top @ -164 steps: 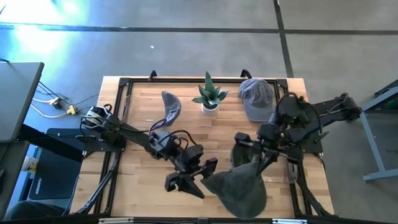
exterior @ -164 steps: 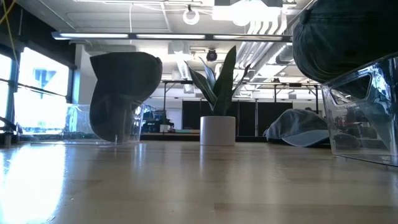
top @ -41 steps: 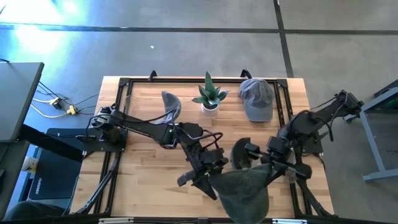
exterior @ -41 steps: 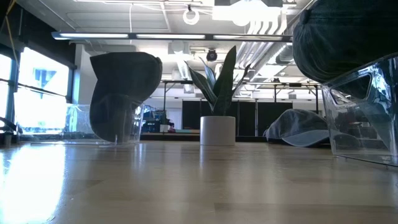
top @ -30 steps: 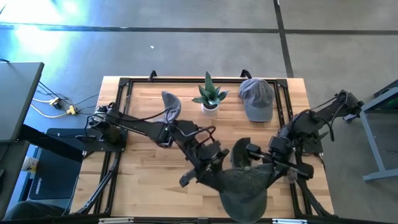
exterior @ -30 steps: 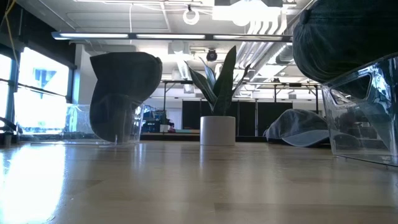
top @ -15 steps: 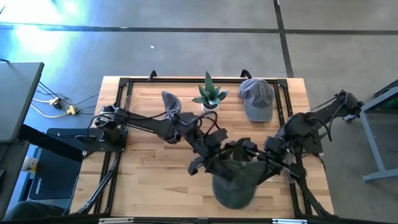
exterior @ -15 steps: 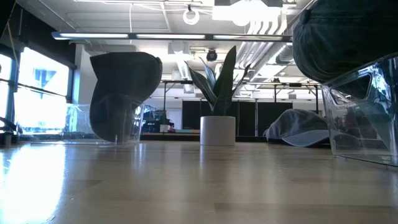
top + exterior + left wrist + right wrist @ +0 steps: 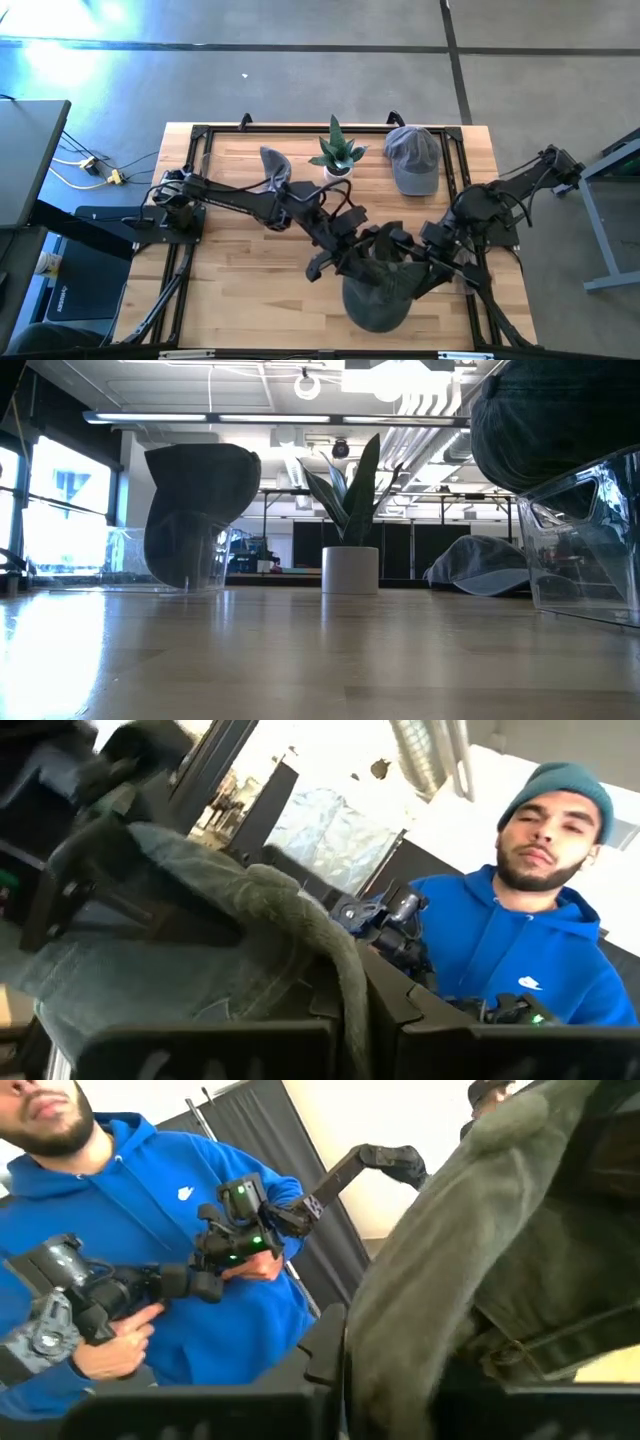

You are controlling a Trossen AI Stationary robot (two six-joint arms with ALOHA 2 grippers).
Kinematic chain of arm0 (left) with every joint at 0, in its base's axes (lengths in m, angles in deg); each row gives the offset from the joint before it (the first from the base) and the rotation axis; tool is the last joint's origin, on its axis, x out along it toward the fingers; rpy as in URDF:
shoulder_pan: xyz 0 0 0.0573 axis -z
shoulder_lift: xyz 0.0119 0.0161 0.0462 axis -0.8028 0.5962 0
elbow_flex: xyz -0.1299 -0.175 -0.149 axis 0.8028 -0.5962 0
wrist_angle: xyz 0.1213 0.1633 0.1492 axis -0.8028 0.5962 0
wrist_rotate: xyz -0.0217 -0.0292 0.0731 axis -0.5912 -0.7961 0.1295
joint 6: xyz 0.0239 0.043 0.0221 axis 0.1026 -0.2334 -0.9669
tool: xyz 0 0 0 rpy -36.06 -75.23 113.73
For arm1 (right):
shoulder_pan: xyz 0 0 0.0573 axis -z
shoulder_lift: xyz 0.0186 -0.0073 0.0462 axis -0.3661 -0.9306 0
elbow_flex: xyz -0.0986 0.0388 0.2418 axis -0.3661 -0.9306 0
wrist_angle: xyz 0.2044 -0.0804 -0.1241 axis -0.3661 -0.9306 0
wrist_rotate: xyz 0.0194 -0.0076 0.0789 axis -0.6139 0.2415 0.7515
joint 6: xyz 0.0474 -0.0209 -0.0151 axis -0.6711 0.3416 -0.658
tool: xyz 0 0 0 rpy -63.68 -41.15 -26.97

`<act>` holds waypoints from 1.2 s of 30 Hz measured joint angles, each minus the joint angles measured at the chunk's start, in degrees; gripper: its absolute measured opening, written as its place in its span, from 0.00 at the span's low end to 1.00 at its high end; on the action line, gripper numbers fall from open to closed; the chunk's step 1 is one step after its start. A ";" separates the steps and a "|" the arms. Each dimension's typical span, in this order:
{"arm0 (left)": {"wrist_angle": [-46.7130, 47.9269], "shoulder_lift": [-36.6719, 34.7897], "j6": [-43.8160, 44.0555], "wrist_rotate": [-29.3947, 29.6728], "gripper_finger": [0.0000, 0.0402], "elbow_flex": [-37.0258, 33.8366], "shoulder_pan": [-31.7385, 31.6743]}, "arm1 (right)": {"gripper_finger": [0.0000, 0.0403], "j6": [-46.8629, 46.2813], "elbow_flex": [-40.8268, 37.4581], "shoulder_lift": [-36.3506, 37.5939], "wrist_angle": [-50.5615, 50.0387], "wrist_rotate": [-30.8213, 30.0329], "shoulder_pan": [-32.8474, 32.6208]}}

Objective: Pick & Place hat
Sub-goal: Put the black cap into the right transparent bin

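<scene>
A dark grey-green hat (image 9: 378,295) hangs bunched near the table's near edge, right of centre, with a gripper on either side. My left gripper (image 9: 350,262) reaches in from the left and is shut on the hat's edge. My right gripper (image 9: 400,252) comes from the right and is shut on the hat's opposite edge. In the low view neither the grippers nor this hat appear. My left gripper pinches the hat's rolled edge (image 9: 335,950) between its two fingers, coming from the table's left. The cloth runs up and away from the fingers in folds, and the hat's body hangs below. My right gripper pinches the hat's edge (image 9: 395,1320) between its two fingers, from the table's right. The cloth rises as a thick fold past the fingers.
A potted plant (image 9: 337,152) stands at the far middle. A grey hat on a clear stand (image 9: 275,170) is to its left, and a grey cap (image 9: 412,158) lies to its right. A clear stand with a dark top (image 9: 565,480) is close by on the right. A person in blue (image 9: 510,960) stands beyond the near edge.
My left gripper has moved toward the table's right edge, onto the hat, and has taken hold of its edge. The hat, spread wide before, has drawn together into a narrower bundle and shifted a little toward the left between the two grippers.
</scene>
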 joint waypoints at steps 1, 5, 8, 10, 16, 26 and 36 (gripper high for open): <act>0.80 0.00 0.10 0.17 0.02 0.00 0.01 | 0.13 -0.80 0.00 0.00 -0.35 0.13 0.24; 3.39 0.00 0.13 0.59 0.03 0.00 0.00 | 0.30 -1.73 0.00 0.00 -4.06 0.17 1.59; 6.64 0.00 -0.13 1.71 0.01 0.02 0.00 | 0.43 -1.76 0.00 -0.02 -5.87 -0.93 2.27; 8.37 0.03 -0.44 2.46 0.01 0.02 0.00 | 0.50 -1.75 0.00 -0.02 -6.25 -2.63 2.24; 10.54 0.02 -0.53 3.27 0.01 0.02 -0.02 | 0.53 -1.70 0.00 -0.02 -5.88 -10.54 1.08; 13.82 -0.02 -4.51 7.32 0.00 0.02 -0.81 | 0.29 -1.15 -0.02 -0.02 -6.55 -14.41 0.54; 13.89 -0.02 -5.85 0.29 0.09 0.02 -2.54 | 0.03 -1.24 -0.02 -0.02 -6.75 -14.95 0.10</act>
